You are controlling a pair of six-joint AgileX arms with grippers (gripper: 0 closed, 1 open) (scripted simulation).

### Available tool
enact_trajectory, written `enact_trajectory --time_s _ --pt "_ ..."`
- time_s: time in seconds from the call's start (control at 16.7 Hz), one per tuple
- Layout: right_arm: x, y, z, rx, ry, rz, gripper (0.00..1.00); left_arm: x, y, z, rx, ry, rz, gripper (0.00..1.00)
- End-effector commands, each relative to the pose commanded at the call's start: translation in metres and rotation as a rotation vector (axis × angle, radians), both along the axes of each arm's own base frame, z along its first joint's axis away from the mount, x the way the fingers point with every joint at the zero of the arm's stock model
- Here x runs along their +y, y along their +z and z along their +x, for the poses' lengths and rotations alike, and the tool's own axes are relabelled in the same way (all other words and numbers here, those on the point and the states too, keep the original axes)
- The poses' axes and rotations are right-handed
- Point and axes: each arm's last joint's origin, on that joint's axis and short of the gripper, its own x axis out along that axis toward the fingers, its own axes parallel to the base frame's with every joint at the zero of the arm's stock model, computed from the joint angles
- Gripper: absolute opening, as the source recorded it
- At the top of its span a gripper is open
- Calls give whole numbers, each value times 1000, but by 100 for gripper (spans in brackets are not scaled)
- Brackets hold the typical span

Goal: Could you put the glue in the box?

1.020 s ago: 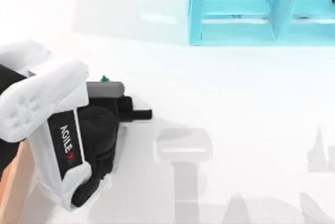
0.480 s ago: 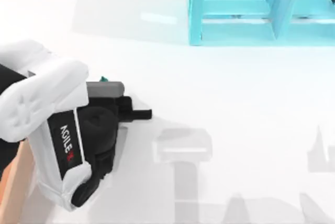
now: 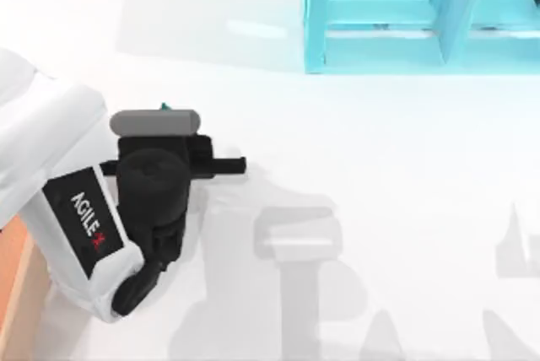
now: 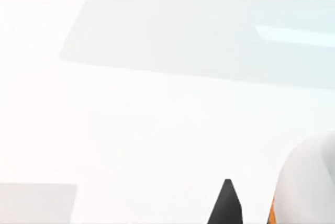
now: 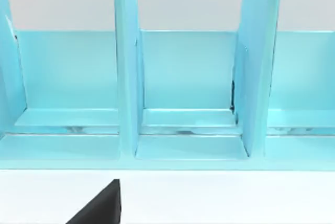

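Seemingly the left gripper (image 3: 160, 121), far-left on the table, carries the glue (image 3: 165, 108); its grasp I cannot tell. Keep the bottle upright, swing left over the box (image 3: 13, 281), lower gently before letting go.

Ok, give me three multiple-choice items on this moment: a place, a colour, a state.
1. The cyan shelf stands in the top view's: A upper right, B lower left, C centre.
2. The glue cap is: A red, B green, C black.
3. The glue is: A in the box, B on the shelf, C outside the box, by the left arm.
A: shelf sits upper right. B: green tip peeks past the wrist. C: tip lies over white table. Right arm faces the shelf.
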Motion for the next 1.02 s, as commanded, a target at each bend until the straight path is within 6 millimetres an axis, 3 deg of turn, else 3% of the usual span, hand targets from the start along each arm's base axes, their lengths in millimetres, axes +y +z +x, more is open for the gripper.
enact_trajectory --time_s 0.24,0.42,0.78,1.02 --pt "0 0 0 0 0 0 100 1 45 0 -8 1 -2 0" --pt "0 0 0 0 0 0 100 1 66 -4 -4 -5 1 0" --pt "0 0 0 0 0 0 100 1 70 -4 -6 -9 2 0" --pt "0 0 0 0 0 0 100 17 63 10 55 -11 116 0"
